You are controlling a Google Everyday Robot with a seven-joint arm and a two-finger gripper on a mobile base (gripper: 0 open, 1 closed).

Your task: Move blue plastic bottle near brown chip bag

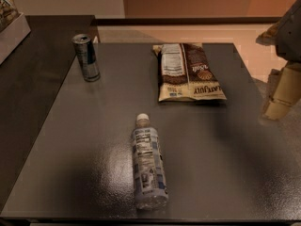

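The blue plastic bottle (148, 163) lies on its side on the dark table (84, 140), near the front edge, white cap pointing away from me. The brown chip bag (189, 71) lies flat at the back of the table, right of centre, with its white nutrition panel facing up. My gripper (278, 100) hangs at the right edge of the view, over the table's right edge. It is right of the bag, well right of and beyond the bottle, and touches neither.
A slim blue-silver can (86, 57) stands upright at the back left of the table. A darker counter (33, 79) runs along the left, with a white box (10, 29) at its far end. A tan floor and an orange wall lie beyond.
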